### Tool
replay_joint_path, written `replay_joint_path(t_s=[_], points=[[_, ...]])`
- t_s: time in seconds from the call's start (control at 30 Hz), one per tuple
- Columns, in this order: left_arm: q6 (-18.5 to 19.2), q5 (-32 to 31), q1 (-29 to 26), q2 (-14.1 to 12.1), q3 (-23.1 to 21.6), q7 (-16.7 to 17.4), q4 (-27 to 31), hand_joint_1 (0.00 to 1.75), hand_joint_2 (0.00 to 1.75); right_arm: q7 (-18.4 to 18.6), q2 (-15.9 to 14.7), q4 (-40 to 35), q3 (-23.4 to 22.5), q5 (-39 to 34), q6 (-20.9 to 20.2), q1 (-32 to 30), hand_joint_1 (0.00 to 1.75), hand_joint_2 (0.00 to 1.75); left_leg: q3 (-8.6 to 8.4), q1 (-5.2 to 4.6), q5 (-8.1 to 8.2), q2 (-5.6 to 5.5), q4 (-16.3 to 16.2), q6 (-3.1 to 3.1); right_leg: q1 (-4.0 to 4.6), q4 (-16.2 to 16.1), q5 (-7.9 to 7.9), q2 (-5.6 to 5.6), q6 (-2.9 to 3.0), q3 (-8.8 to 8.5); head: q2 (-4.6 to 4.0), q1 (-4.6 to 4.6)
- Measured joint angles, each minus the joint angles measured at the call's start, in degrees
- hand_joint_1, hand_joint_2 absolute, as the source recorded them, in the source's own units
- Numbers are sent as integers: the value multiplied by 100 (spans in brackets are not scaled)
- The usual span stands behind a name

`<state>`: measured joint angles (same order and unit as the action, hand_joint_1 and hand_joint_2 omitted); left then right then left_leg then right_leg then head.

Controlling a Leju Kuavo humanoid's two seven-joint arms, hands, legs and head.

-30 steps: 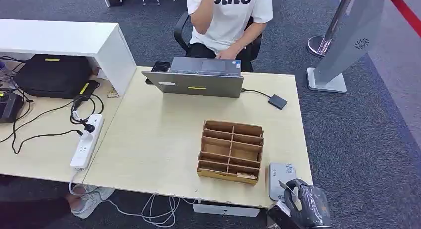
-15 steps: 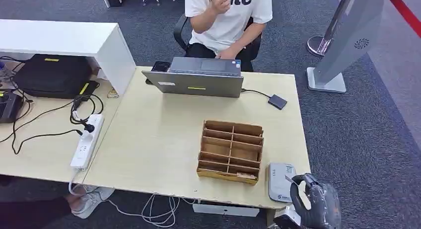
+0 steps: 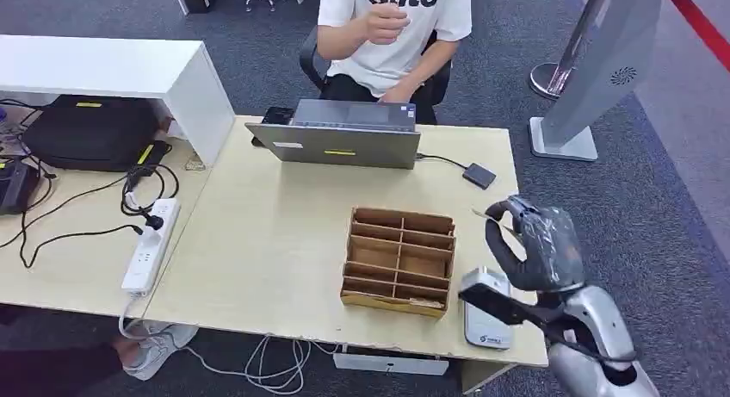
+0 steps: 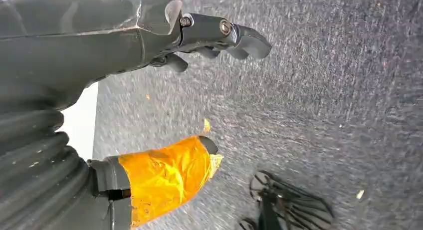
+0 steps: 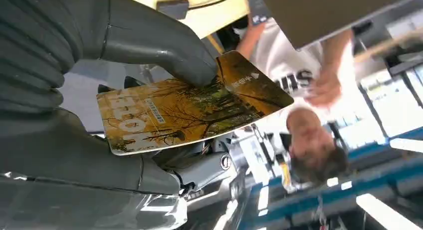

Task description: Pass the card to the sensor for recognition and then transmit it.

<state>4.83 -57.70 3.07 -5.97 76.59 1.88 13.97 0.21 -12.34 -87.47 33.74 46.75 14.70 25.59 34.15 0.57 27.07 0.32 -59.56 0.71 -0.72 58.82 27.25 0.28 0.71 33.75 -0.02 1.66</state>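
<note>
Rising from the sensor point(image 3: 487, 318) at the surface point(image 3: 284, 242) corner, the card point(image 5: 189, 108) sits pinched in the right hand point(image 3: 527, 242), lifted toward the seated person point(image 3: 392, 31); recognition looks done, handover next. Left hand point(image 4: 149, 40) hangs loosely curled, holding nothing.

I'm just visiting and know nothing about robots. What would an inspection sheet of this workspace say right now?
Surface: pale wooden desk.
Job's things: yellow autumn-print card; grey flat card sensor at the near desk edge.
Clutter: brown cardboard divider tray, grey laptop.
Hands: right hand holds the card above the desk; left hand holds nothing, over carpet.
Cables: white power strip with black leads.
Surroundings: seated person in white T-shirt behind the laptop.
</note>
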Motion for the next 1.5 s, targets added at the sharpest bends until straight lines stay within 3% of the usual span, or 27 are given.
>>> replay_joint_path(t_s=[0.13,0.2,0.37,0.47,0.6,0.67,0.7,0.97,1.23,1.37,1.5], points=[[110,-219,161,-59,-156,20,0,0,175,754,815,1347,574,332,-325,1592,175,175,-4,8,-26,2,1,6,6,1,-11,3,8,9,0,-4],[134,-280,177,-72,-214,42,0,0,175,913,1165,1981,806,450,-314,2099,175,175,3,14,-33,-19,1,15,14,3,-12,-17,9,9,0,-2],[195,-429,199,-101,-350,55,0,0,175,1345,1886,3409,1124,520,-386,2884,175,175,11,15,-34,-26,2,17,16,5,-12,-22,9,13,0,0],[208,-479,218,-116,-422,59,0,0,175,1400,2256,4179,1166,413,-314,3157,175,175,13,14,-34,-28,1,17,16,3,-12,-24,9,15,0,-4],[212,-503,217,-116,-466,63,-2,0,175,1341,2525,4836,1185,324,-235,3329,175,175,16,14,-34,-28,1,17,15,-2,-13,-24,7,15,0,-4],[212,-512,218,-120,-468,63,-2,0,175,1295,2598,5055,1185,273,-202,3355,147,175,17,13,-34,-28,1,16,14,-4,-13,-24,6,15,0,-2],[212,-514,218,-122,-470,63,-2,0,175,1282,2626,5144,1185,236,-192,3355,0,175,17,13,-34,-28,0,16,14,-5,-14,-24,6,15,0,-4],[206,-536,220,-125,-472,74,-7,0,175,1048,2773,5582,1102,-149,-207,3370,0,175,17,13,-34,-27,0,16,14,-7,-14,-23,6,18,0,-2],[202,-519,215,-153,-472,83,-11,0,175,587,2784,5571,847,-505,161,3364,0,175,17,14,-34,-27,0,16,14,-7,-16,-23,8,19,0,-6],[180,-449,209,-153,-472,96,-13,0,175,196,2699,5157,761,-640,438,3269,0,175,17,14,-34,-26,0,16,14,-8,-16,-23,9,21,0,-4],[125,-324,172,-151,-466,81,-33,0,175,-91,2330,3995,755,-724,626,2771,0,175,19,14,-31,-29,0,14,14,-16,-16,-25,9,19,0,-4]])
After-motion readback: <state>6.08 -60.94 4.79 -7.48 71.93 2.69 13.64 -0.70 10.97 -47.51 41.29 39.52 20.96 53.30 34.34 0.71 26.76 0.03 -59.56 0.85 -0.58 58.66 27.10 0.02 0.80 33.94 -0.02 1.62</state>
